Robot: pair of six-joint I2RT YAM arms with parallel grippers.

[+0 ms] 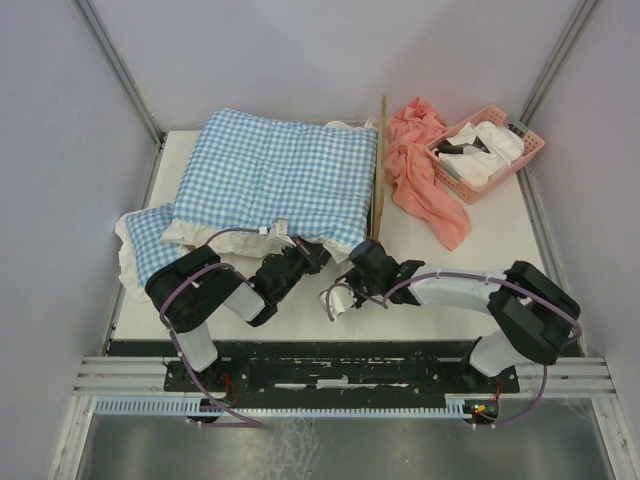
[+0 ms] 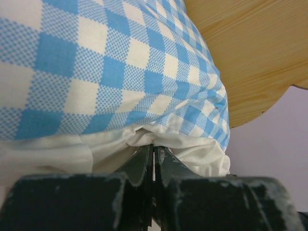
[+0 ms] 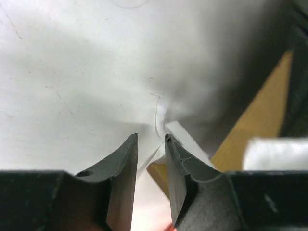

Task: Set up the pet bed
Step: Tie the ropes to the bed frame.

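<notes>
Left jaws [image 2: 154,147] are clenched on the white frill [image 2: 183,144] of the blue-checked cushion [image 1: 280,165], pinching it at the cushion's near edge, around the middle of the table [image 1: 500,240]. Right jaws [image 3: 151,139] are parted with a clear gap. A fold of white fabric [image 3: 96,72] lies at their tips, and I can't tell if it's actually gripped.

The pet bed [image 1: 380,165] is mostly buried under the cushion. From above I only see a thin wooden edge along the cushion's right side, running from the table's far edge toward the centre. The left wrist camera shows its wavy wooden headboard [image 2: 260,57] right behind the cushion's bulge.

The cushion covers the far-left part of the table. A second, smaller checked piece [image 1: 145,250] sits at the left edge. A pink cloth [image 1: 425,180] is crumpled just right of the wooden edge. A pink basket [image 1: 538,143] sits at the far-right corner and holds white and dark items too small to name.
</notes>
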